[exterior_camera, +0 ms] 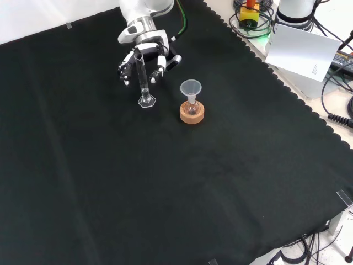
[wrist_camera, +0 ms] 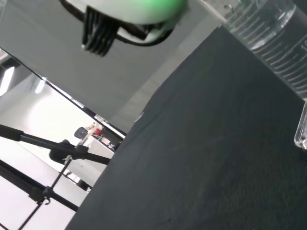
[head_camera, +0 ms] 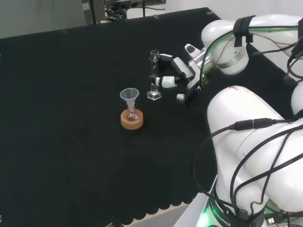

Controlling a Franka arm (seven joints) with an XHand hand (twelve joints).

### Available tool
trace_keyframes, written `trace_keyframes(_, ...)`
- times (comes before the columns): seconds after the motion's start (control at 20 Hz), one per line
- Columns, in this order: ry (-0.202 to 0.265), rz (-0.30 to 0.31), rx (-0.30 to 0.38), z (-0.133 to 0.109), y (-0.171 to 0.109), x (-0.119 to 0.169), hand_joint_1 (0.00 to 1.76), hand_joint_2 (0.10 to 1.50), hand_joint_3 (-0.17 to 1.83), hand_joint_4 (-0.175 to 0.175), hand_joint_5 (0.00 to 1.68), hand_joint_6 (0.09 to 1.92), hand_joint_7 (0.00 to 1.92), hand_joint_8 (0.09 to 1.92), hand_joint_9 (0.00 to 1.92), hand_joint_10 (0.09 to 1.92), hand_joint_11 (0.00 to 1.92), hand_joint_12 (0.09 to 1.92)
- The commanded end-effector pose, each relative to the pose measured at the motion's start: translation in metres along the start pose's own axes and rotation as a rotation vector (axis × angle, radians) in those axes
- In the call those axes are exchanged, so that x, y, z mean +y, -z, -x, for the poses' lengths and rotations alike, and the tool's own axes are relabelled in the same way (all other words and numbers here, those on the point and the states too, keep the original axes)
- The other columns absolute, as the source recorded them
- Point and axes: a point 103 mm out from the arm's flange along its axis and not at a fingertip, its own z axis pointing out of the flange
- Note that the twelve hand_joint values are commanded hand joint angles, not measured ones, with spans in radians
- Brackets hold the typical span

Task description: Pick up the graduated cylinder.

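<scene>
The graduated cylinder (head_camera: 154, 75) is a tall clear tube on a hexagonal foot, standing upright on the black cloth (head_camera: 71, 94). In the front view the cylinder (exterior_camera: 143, 80) rises between the spread fingers of the hand (exterior_camera: 144, 55), which reaches it from behind. In the head view the hand (head_camera: 182, 73) comes in from the right, with one finger near the tube's top and another at mid-height. The fingers flank the tube without closing on it. Close up in the wrist view, the cylinder's (wrist_camera: 276, 36) printed scale shows.
A clear funnel (head_camera: 129, 96) sits in a small flask on a cork ring (head_camera: 132, 120), just left of and nearer than the cylinder in the head view. The front view shows the cork ring (exterior_camera: 192, 114) to the cylinder's right. The arm's white links (head_camera: 251, 132) stand at the head view's right.
</scene>
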Motion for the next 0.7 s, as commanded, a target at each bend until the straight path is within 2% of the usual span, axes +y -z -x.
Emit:
trace_keyframes(0.05,0.003,-0.006,0.071,0.0049,-0.0088,-0.0012,1.09,0.61,0.62,-0.017,0.68,0.56,0.58,0.60,0.83,0.43,0.60,1.16)
trace_keyframes(0.25,0.010,-0.014,0.098,0.0047,-0.0109,0.0009,1.10,0.61,0.62,-0.022,0.67,0.58,0.57,0.61,0.86,0.42,0.65,1.13)
trace_keyframes(0.7,-0.003,-0.008,0.085,0.0037,-0.0126,0.0006,1.13,0.66,0.62,-0.036,0.66,0.63,0.62,0.64,0.99,0.36,0.84,1.03)
